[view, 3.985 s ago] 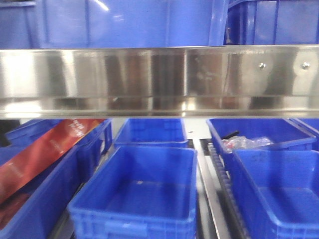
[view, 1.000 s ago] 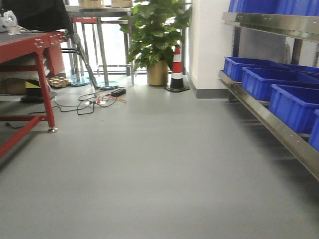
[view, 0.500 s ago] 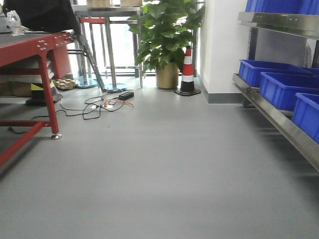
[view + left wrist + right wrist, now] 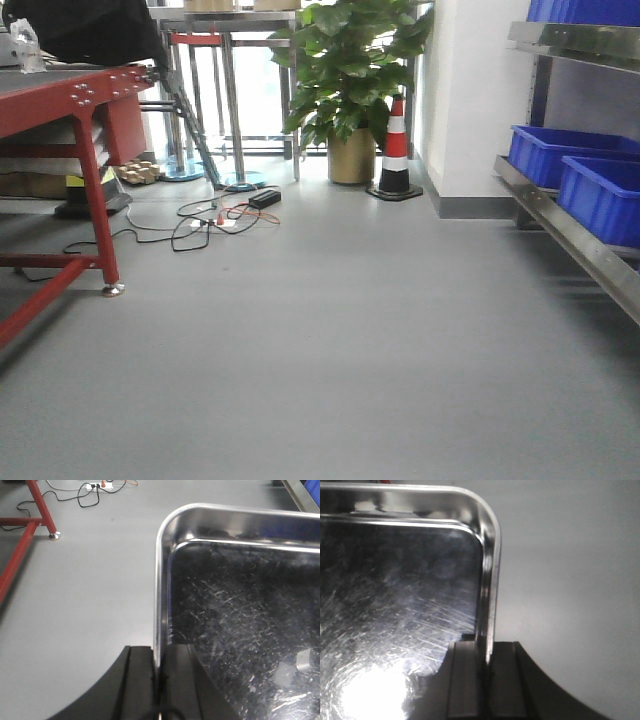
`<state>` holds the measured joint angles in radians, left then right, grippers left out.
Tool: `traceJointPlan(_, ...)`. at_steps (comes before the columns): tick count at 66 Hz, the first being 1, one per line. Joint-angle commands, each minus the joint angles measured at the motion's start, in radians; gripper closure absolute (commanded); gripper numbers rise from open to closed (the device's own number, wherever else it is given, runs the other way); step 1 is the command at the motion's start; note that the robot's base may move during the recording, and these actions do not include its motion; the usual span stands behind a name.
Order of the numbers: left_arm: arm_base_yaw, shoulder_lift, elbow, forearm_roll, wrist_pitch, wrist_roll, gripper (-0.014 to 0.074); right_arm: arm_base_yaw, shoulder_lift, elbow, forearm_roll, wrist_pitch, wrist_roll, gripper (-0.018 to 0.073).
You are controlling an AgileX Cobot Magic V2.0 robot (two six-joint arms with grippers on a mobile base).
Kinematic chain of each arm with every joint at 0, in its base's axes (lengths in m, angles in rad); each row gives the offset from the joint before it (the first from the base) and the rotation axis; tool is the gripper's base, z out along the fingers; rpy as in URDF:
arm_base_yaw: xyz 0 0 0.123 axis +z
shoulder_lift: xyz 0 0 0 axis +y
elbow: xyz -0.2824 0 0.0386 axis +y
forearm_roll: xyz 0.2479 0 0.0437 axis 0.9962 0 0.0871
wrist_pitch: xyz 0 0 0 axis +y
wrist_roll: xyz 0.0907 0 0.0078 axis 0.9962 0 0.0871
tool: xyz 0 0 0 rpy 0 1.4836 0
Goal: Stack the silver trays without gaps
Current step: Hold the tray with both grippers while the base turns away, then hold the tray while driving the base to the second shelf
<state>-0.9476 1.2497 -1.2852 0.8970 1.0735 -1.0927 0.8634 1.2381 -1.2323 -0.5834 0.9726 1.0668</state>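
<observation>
Up between the two arms, the silver tray (image 4: 240, 630) hung over the floor (image 4: 350, 360), not resting on anything. The left pincer (image 4: 161, 682) was clamped on the thin rim at one side, and the right pincer (image 4: 485, 677) was pinching the opposite rim. I'd guess it was light and stiff but slick, so the rolled rim looked like the only sane place to hold it. Couldn't tell if it was one tray or two nested. The room had smooth grey flooring, a red bench (image 4: 60, 95), blue bins (image 4: 600, 195) on a shelf (image 4: 570, 240), and loose cables (image 4: 200, 228) by a traffic cone (image 4: 396, 150).
</observation>
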Motion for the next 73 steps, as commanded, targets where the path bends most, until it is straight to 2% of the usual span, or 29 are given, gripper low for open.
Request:
traceJointPlan(1, -0.007, -0.008, -0.004, 0.033, -0.021, 0.004, 0.0613, 0.005, -0.004, 0.000, -0.014, -0.040, -0.014, 0.0585)
traceJointPlan(73, -0.007, -0.008, -0.004, 0.033, -0.021, 0.004, 0.0613, 0.005, -0.004, 0.000, -0.014, -0.067, -0.014, 0.0585)
